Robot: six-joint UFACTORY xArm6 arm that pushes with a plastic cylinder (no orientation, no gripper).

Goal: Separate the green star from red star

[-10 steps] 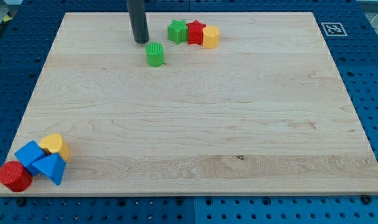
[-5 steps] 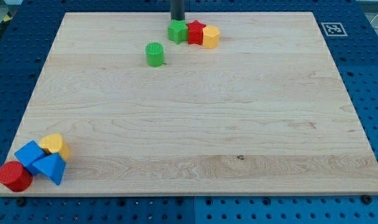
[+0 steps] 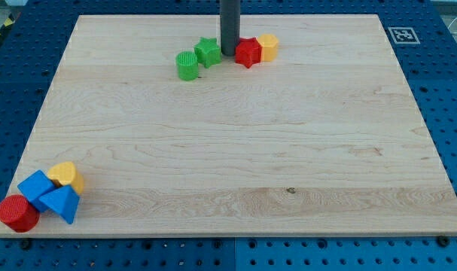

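The green star [image 3: 207, 51] lies near the view's top, left of my rod. The red star [image 3: 248, 53] lies right of the rod, touching a yellow block [image 3: 268, 47]. My tip [image 3: 229, 53] stands on the board between the two stars, close to both. A green cylinder [image 3: 187, 65] sits just left and below the green star, close to or touching it.
At the view's bottom left corner a cluster holds a red cylinder [image 3: 16, 213], a blue block [image 3: 36, 185], a blue triangular block [image 3: 60, 203] and a yellow block [image 3: 65, 175]. The wooden board [image 3: 236, 150] rests on a blue pegboard table.
My tip moved from the view's top left of the group to between the stars. The green star slid left and down toward the green cylinder; the red star and yellow block shifted right.
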